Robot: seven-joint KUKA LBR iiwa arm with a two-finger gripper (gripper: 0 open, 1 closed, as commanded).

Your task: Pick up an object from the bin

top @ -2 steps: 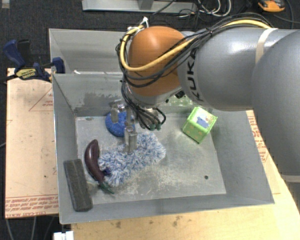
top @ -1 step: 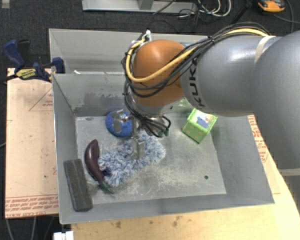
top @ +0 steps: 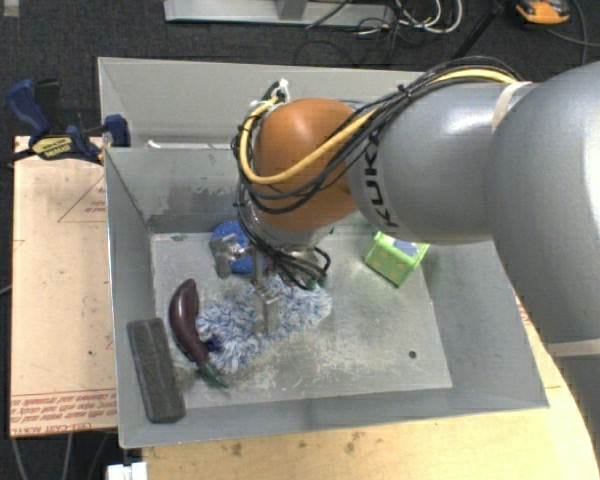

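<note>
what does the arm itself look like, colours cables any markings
A thick, rounded silver-grey arm with black KUKA lettering on its side. An orange-brown domed cover sits at the wrist, with yellow and black cables looped round it. Below it is a small grey metal hand.

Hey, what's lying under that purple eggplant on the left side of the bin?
The eggplant has its lower end resting on the edge of the blue-and-white shaggy cloth, its upper end on the bare bin floor. Anything beneath the cloth is covered.
</note>
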